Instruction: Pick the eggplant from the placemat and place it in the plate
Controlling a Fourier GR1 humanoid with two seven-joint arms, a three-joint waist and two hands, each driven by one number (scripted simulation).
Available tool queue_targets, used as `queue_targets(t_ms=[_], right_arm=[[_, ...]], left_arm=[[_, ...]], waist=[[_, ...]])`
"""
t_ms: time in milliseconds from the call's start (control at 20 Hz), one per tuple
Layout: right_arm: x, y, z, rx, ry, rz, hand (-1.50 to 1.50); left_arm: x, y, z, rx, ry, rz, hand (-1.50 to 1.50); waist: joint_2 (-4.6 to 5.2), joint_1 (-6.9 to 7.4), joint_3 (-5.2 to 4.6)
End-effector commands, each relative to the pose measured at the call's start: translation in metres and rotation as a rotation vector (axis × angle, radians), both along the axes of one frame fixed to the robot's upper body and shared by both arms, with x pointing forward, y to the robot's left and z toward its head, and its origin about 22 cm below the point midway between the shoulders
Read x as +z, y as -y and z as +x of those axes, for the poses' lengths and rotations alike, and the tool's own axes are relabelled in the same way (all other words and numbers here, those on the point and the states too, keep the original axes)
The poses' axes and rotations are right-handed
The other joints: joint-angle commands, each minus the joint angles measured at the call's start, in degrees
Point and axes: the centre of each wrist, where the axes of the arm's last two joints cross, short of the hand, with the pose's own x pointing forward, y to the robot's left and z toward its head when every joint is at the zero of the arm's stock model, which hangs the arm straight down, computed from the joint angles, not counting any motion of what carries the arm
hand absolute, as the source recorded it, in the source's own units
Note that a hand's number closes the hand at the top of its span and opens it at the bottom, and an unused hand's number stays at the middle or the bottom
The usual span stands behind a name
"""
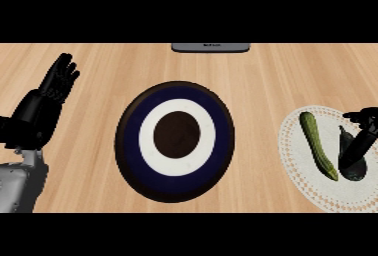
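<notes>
The left hand (44,102) rests open at the left edge, while the right hand (367,120) sits on the eggplant (354,170) lying on the placemat (301,172), closure impossible to tell: seemingly the grasp step, next needing a secured hold, then a lift leftward to the plate (124,142).

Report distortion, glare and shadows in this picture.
Head view: the plate looks stretched taller than wide; even light, no glare or strong shadows on the counter; the black right hand blends into the dark eggplant, so their outlines are hard to separate.
</notes>
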Motion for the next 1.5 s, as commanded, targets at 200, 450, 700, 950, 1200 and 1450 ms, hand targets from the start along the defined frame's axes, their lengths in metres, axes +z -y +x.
queue_targets(t_ms=[200, 450, 700, 950, 1200, 1450], right_arm=[[-0.01, 0.015, -0.014, 0.007, -0.078, 0.018, -1.5], [-0.064, 0.025, -0.028, -0.011, -0.113, -0.014, -1.5], [-0.05, 0.002, -0.016, 0.016, 0.081, -0.02, 1.5], [-0.059, -0.003, -0.021, 0.083, 0.183, -0.167, 1.5], [-0.092, -0.05, -0.063, -0.064, 0.349, -0.277, 1.5], [-0.097, -0.055, -0.09, -0.173, 0.487, -0.365, 1.5]], left_arm=[[0.017, 0.007, 0.008, 0.003, 0.002, 0.007, 0.0], [0.017, 0.007, -0.009, -0.016, 0.019, 0.004, 0.0], [0.017, 0.003, 0.0, -0.006, 0.001, -0.025, 0.0], [0.014, -0.003, -0.001, -0.009, 0.01, 0.007, 0.0], [0.005, -0.021, -0.01, 0.078, -0.022, 0.008, 0.0], [-0.007, -0.036, -0.018, 0.162, -0.068, 0.019, 0.0]], waist=[[-0.05, -0.28, 0.0], [0.08, 0.55, 0.06], [0.08, 0.31, 0.06], [0.03, 0.15, 0.03], [-1.96, -4.59, -0.3], [-4.39, -10.67, -0.74]])
